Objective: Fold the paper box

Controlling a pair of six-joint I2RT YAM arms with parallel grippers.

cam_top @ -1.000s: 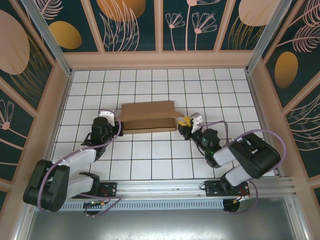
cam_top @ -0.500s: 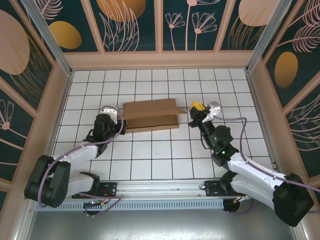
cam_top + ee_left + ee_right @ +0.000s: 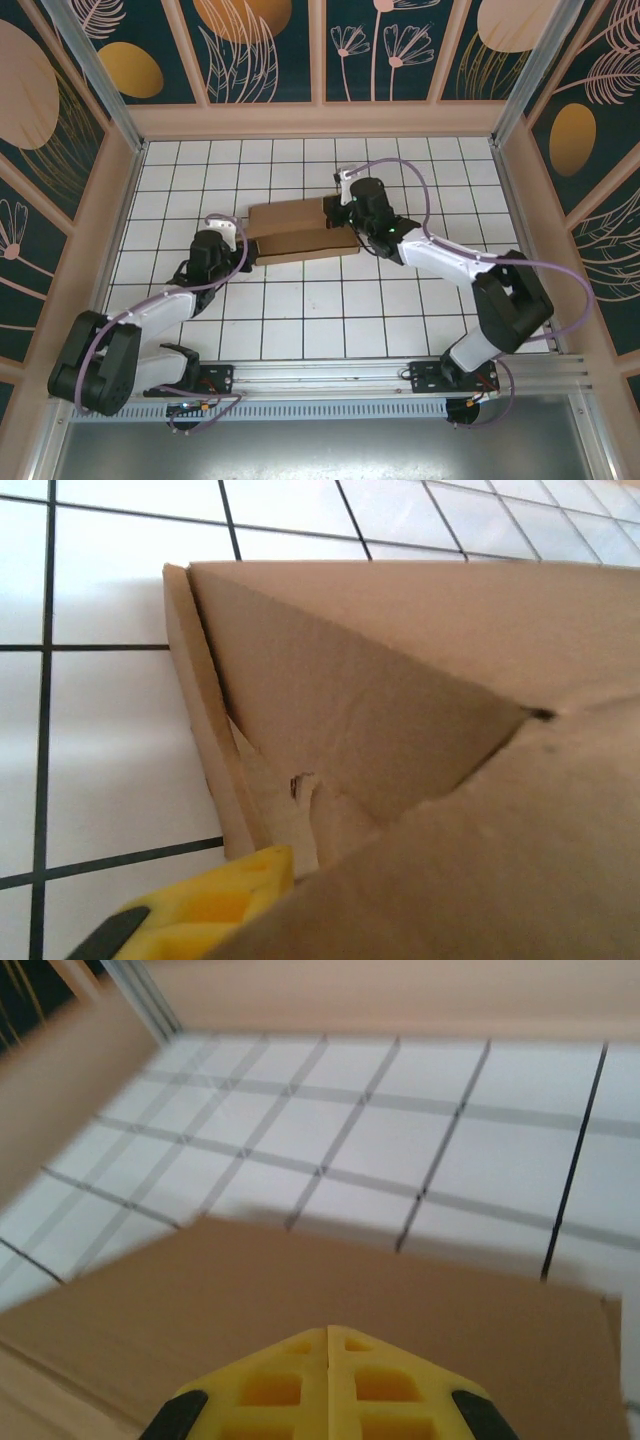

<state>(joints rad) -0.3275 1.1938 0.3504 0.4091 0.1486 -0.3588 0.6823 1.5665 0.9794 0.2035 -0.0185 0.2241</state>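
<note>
**A:** At the box's right end, what are the right jaws doing?

**B:** They're closed, yellow fingers pressed together, and the tip is poised over the brown top panel. I'd say they're pushing, not gripping.

**A:** And the left jaws?

**B:** They're at the box's left end. One yellow finger shows under a cardboard edge and the other is hidden, so I can't tell whether they pinch it.

**A:** Where does the box sit?

**B:** It lies mid-desk, lengthwise between the arms, partly folded. Its left corner gapes.

**A:** Which step is this?

**B:** Probably pressing the top panel down to close it. Next it needs a steady push along the crease while the left end is kept from sliding. The end flap should tuck inside, not buckle.
</note>
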